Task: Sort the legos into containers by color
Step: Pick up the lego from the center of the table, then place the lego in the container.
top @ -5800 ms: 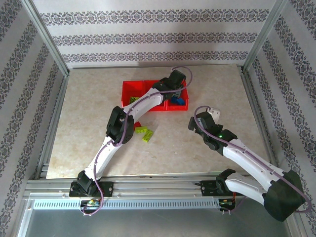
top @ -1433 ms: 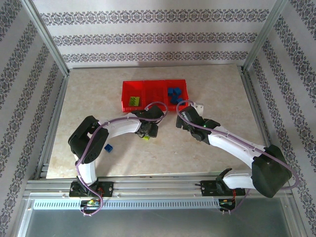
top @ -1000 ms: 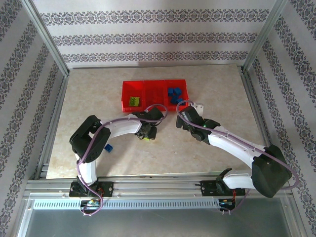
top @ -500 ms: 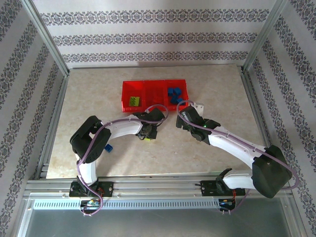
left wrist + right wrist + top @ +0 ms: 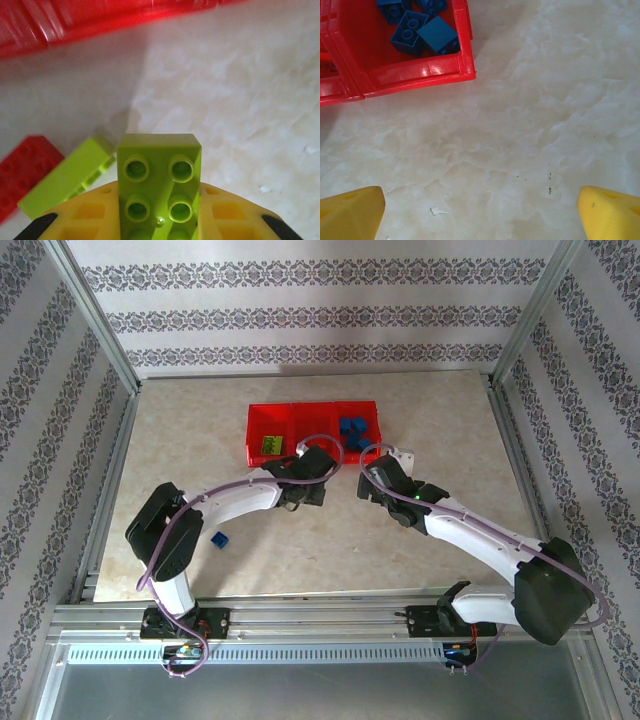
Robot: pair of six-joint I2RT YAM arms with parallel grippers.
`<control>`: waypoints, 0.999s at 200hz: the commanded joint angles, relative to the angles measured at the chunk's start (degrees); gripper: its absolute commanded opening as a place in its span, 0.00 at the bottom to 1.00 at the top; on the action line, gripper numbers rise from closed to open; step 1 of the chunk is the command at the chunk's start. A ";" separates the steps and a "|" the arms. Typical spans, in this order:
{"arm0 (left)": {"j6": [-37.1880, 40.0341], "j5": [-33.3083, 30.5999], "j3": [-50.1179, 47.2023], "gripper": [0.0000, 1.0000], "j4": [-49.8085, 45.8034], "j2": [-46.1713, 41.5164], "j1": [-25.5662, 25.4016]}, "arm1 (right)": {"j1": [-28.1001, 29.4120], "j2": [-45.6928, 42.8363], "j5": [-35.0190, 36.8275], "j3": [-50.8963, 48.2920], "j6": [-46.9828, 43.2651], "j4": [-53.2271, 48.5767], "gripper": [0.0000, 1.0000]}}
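Left end effector (image 5: 160, 212) grips a lime brick (image 5: 159, 175); right end effector (image 5: 481, 210) gapes wide

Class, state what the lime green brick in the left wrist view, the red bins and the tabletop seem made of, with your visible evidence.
Lime green brick: likely moulded hard plastic, smooth semi-gloss; crisp round studs, soft highlights.
Red bins: glossy plastic, seemingly translucent; bright glints on the rim.
Tabletop: matt beige marble pattern; stone or laminate, cannot tell.
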 commanded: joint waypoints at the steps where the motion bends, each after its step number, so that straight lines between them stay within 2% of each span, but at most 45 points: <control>1: 3.60 -3.56 2.23 0.19 2.01 -1.23 2.41 | 0.03 -1.15 0.14 -0.08 0.74 -0.12 0.98; 57: 6.52 -4.61 6.05 0.19 3.83 -0.30 9.74 | 1.64 -1.08 0.82 0.17 0.92 -0.16 0.98; 110: 9.33 -4.04 14.10 0.19 3.73 6.26 16.98 | 2.71 0.06 1.02 1.67 0.83 -0.43 0.98; 200: 9.99 -3.14 25.16 0.20 1.52 18.21 22.69 | 4.88 2.65 0.90 4.11 0.74 -0.69 0.98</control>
